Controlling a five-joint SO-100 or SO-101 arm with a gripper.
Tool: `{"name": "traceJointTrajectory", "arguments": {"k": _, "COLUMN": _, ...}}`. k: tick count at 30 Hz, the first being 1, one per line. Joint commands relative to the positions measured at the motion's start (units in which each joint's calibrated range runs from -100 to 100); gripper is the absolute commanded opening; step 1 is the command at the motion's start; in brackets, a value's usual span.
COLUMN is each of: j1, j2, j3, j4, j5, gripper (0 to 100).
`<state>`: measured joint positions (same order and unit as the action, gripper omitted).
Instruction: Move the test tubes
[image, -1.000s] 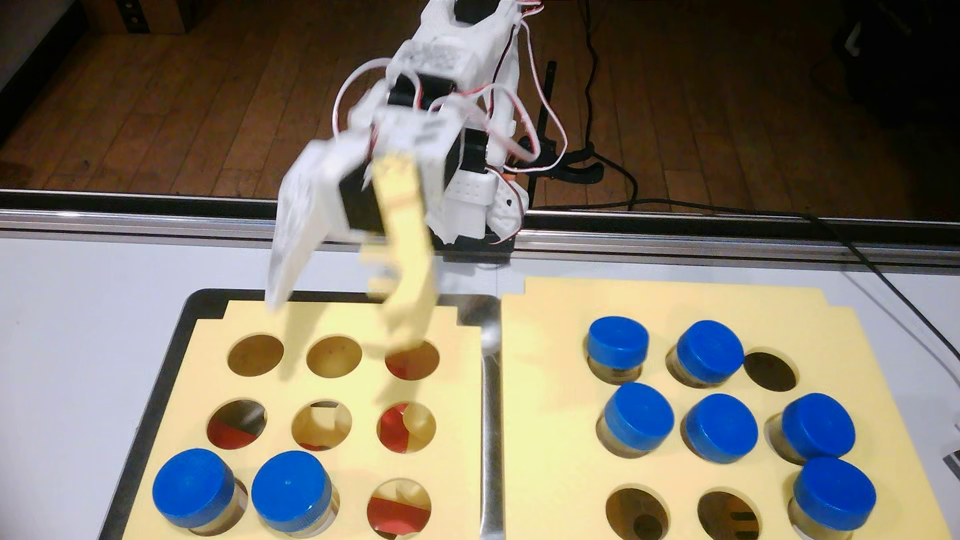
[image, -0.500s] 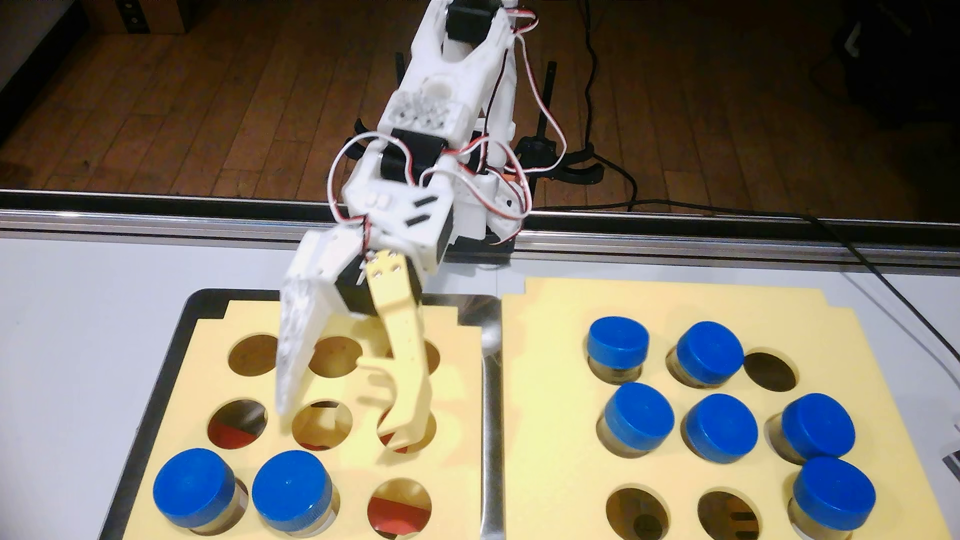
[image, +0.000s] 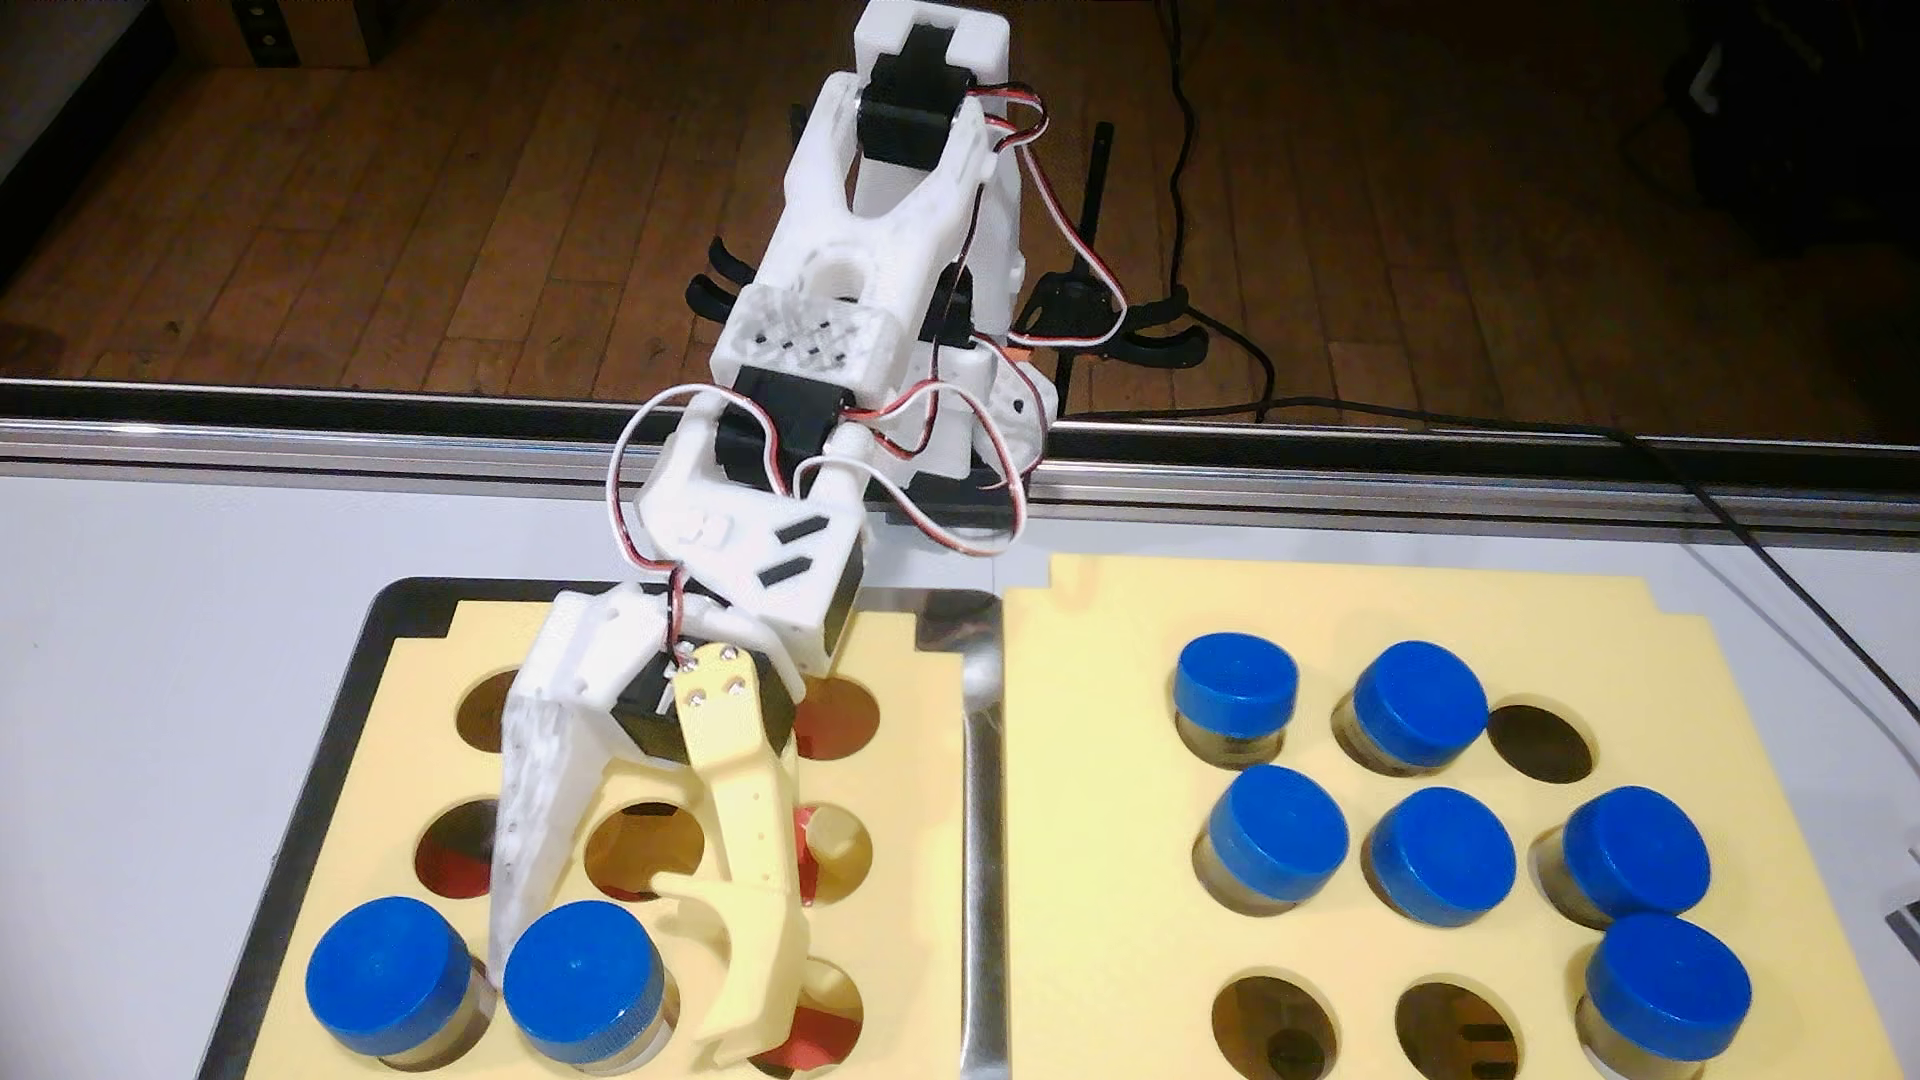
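A white robot arm reaches down from the far edge of the tabletop toward the near-left corner, its end effector spread wide around the second of two test tubes left in the near row of the left foam block. The white finger drops between the two blue caps; the yellow finger hangs on the other side, over an empty hole. Neither pad appears to press the cap, so the end effector reads as released, straddling the vial rather than gripping it. Its neighbour stands just beside, nearest the left edge.

The left foam block sits in a dark metal tray, and most of its round holes are bare, red showing at the bottom of several. The right foam block, toward the right edge, holds six capped vials: two in its far row, three in the middle row, one at the near-right corner. Three of its holes are open.

The holes keep each vial upright and spaced, leaving room for a finger on either side. Judging by the layout, vials are being carried from the left block to the right one, and the transfer looks roughly three-quarters complete. The tight gap between the two remaining caps is the likely hazard: the white finger could nudge the neighbour as it closes.
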<state>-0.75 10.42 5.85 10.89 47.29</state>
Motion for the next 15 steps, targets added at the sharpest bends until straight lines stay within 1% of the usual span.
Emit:
{"name": "traceJointTrajectory", "arguments": {"k": 1, "j1": -0.3, "j2": 1.2, "j3": -5.5, "j4": -1.1, "j5": 0.2, "gripper": 23}}
{"name": "traceJointTrajectory", "arguments": {"k": 2, "j1": -0.3, "j2": 1.2, "j3": -5.9, "j4": -1.1, "j5": 0.2, "gripper": 21}}
{"name": "traceJointTrajectory", "arguments": {"k": 3, "j1": -0.3, "j2": 0.9, "j3": -6.0, "j4": -1.2, "j5": 0.2, "gripper": 16}}
{"name": "traceJointTrajectory", "arguments": {"k": 7, "j1": -0.4, "j2": 0.4, "j3": -6.0, "j4": -1.1, "j5": 0.1, "gripper": 8}}
{"name": "traceJointTrajectory", "arguments": {"k": 10, "j1": -0.9, "j2": 0.1, "j3": -7.9, "j4": 0.4, "j5": 0.1, "gripper": 8}}
{"name": "traceJointTrajectory", "arguments": {"k": 12, "j1": -0.8, "j2": -1.2, "j3": -11.1, "j4": 4.2, "j5": 0.1, "gripper": 8}}
{"name": "traceJointTrajectory", "arguments": {"k": 13, "j1": -0.6, "j2": -4.1, "j3": -15.3, "j4": 9.1, "j5": 0.1, "gripper": 8}}
{"name": "traceJointTrajectory", "arguments": {"k": 15, "j1": -0.3, "j2": -7.3, "j3": -19.7, "j4": 10.1, "j5": 0.1, "gripper": 7}}
